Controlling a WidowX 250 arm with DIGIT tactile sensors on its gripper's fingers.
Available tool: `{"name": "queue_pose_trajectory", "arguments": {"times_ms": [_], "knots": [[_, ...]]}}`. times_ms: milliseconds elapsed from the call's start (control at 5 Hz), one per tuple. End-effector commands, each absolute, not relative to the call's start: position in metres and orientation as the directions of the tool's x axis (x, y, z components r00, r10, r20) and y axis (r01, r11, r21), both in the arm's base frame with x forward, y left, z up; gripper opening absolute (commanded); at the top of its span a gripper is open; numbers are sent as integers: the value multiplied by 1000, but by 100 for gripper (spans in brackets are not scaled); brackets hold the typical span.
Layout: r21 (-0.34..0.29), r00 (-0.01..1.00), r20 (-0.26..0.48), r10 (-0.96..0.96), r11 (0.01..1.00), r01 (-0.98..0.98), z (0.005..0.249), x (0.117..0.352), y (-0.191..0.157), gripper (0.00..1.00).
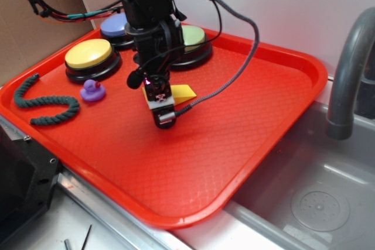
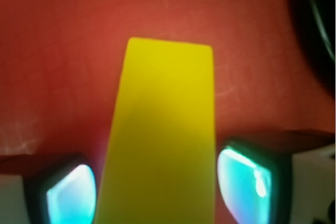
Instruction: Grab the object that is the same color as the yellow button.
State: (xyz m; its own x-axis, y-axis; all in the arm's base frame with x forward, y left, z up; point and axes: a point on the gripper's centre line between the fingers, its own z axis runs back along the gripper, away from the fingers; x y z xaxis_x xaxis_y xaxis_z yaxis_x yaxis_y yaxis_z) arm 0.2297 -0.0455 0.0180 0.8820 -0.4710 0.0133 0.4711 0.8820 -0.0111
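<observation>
A: Wedge (image 2: 163, 129) sits on the tray (image 1: 246, 144) right of the duck (image 1: 92, 91), in front of the green button (image 1: 88, 54), between the gripper (image 1: 161, 106) pads (image 2: 242, 182). Jaws apart, left touching, right just clear.

B: Risk?

A: Smooth tapered sides; squeezing may squirt it out or tip it.

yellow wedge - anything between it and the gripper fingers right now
Nothing visible. In the wrist view the yellow wedge lies directly between the two fingers, with only bare red tray around it. In the exterior view the gripper is down at the wedge, and the purple duck sits well off to the side.
</observation>
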Motion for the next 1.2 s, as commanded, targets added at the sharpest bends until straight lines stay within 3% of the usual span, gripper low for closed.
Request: {"name": "queue_pose_trajectory", "arguments": {"times_ms": [0,200,400,600,800,1000], "knots": [[21,878,-19,-478,878,478,30,237,-61,0],[78,873,-40,-486,869,488,77,234,-59,0],[19,892,-2,-451,892,451,127,225,-57,0],[51,974,-39,-221,973,223,177,200,-52,0],[-16,994,-20,-112,994,112,222,193,-44,0],[-23,999,-11,-40,999,40,236,190,-32,0]]}}
